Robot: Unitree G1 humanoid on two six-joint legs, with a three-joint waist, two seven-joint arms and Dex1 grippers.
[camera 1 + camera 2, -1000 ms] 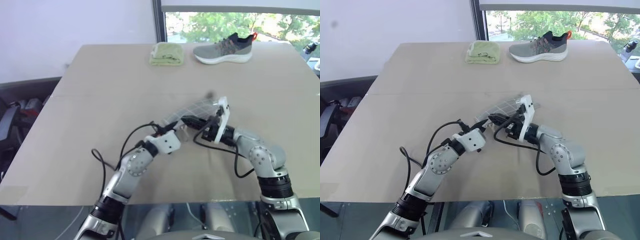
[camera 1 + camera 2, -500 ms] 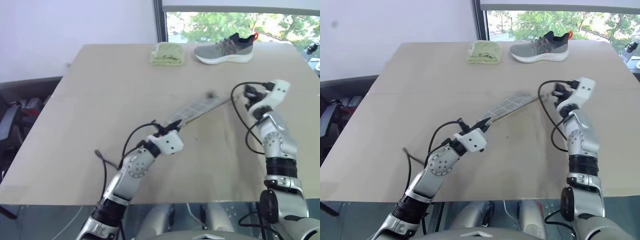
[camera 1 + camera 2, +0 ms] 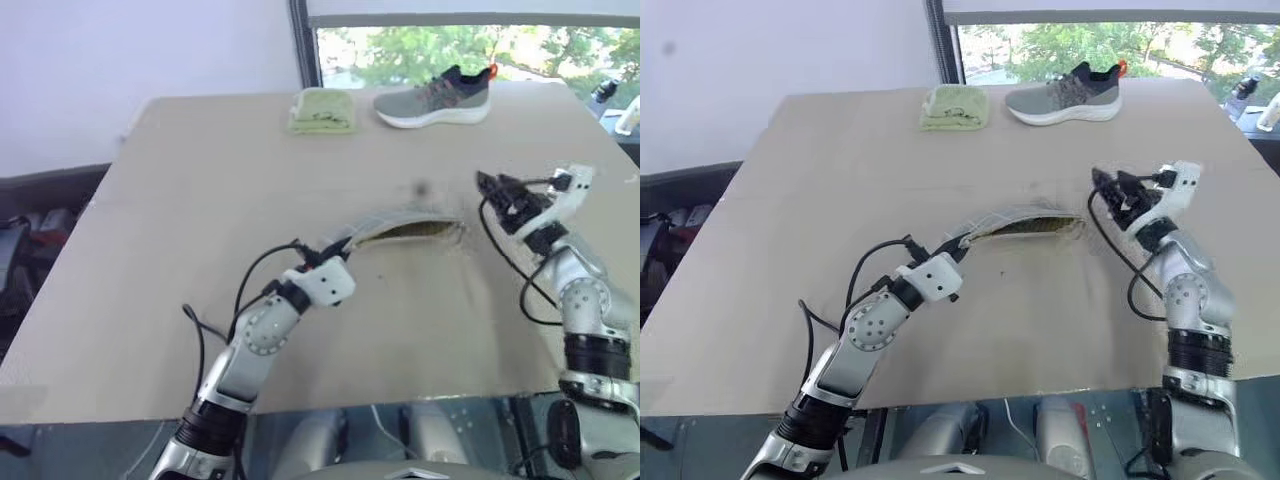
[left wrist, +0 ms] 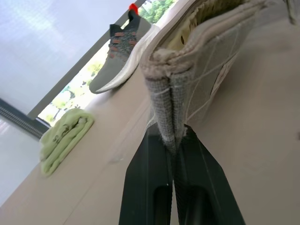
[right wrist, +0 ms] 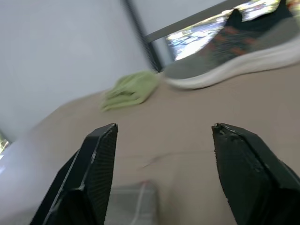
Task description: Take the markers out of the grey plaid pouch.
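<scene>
— So, where's the pouch?

— Mid-frame on the table (image 3: 180, 250): the pouch (image 3: 405, 228) lies there, mouth gaping, one end pinched tight in my left gripper (image 4: 174, 140).

— And your right?

— My right gripper (image 3: 492, 188) hangs at right, fingers spread, holding nothing. Shoe (image 3: 432, 95) and green cloth (image 3: 320, 110) sit along the top edge.

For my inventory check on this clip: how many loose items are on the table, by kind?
Grey plaid pouch: 1
Folded yellow-green cloth: 1
Grey sneaker: 1
Markers in sight: 0
Total: 3
</scene>
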